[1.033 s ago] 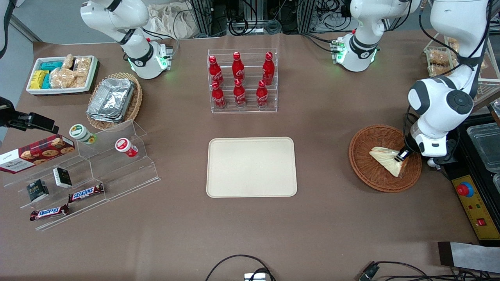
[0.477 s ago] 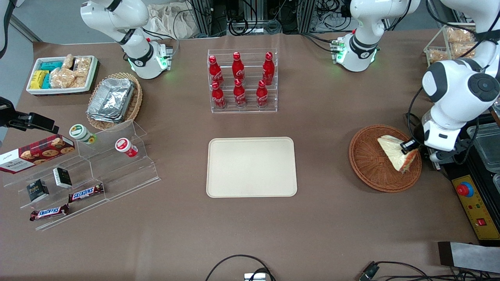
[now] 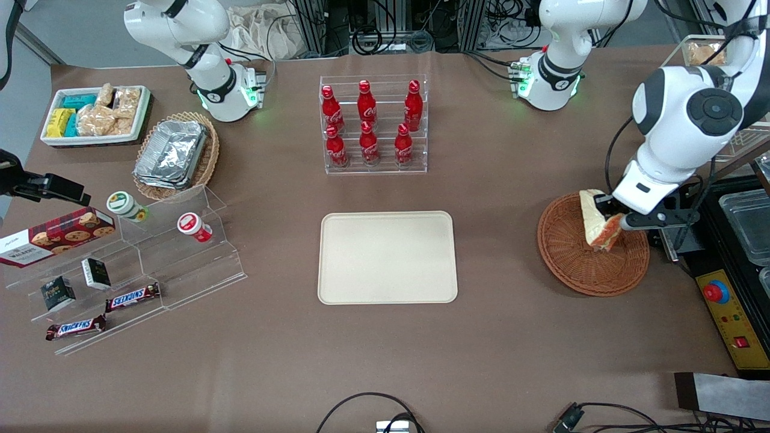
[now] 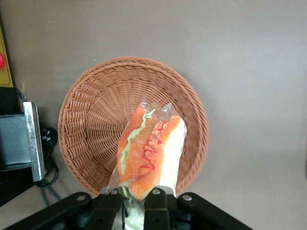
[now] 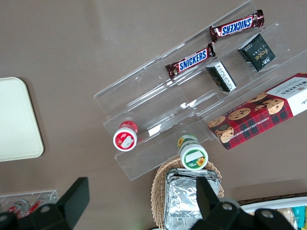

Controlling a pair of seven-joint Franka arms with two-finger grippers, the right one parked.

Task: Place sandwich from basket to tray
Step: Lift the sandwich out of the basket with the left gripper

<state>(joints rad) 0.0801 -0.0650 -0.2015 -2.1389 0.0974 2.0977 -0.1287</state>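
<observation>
Above the basket (image 3: 592,258), the gripper (image 3: 609,211) holds the sandwich (image 3: 597,225) clamped between its two fingers (image 4: 109,203), which close on the wrapped bread at one end of the wedge. The sandwich hangs clear of the wicker, cut edge with orange-red and green filling turned toward the wrist camera, with the basket floor visible beneath it.

Procedure for the step in hand, as judged from this moment: carry the load sideways toward the tray (image 3: 387,257), which lies bare near the table's middle, well apart from the basket toward the parked arm's end. Keep enough height to pass the basket rim before translating. Because the grip sits at one end and the clear wrap is slippery, move smoothly and avoid sudden turns of the wrist; the wedge could swing or slide. Lower until the sandwich rests flat on the tray, then release.

Arm pose: the left arm reaches in over the basket from the working arm's end of the table, forearm angled downward, wrist turned so the fingers point nearly straight down.
</observation>
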